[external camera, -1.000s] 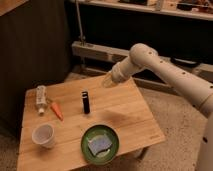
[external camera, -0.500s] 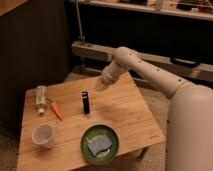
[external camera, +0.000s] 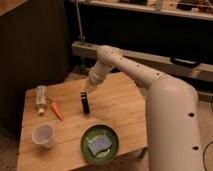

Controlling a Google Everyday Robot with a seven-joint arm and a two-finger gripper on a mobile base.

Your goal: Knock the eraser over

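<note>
The eraser [external camera: 85, 102], a small black slim block, stands upright near the middle of the wooden table [external camera: 120, 107]. My gripper [external camera: 88, 89] hangs at the end of the white arm [external camera: 150, 80], above and slightly right of the eraser's top. I cannot tell if it touches the eraser.
A white cup [external camera: 43, 135] stands at the front left. An orange carrot [external camera: 57, 111] and a small clear bottle [external camera: 41, 98] lie at the left. A green plate [external camera: 113, 150] with a blue-grey sponge [external camera: 99, 144] sits at the front. A metal rail [external camera: 175, 62] runs behind the table.
The arm has swung left and down, bringing the gripper from above the table's far edge to over the eraser. The eraser still stands upright.
</note>
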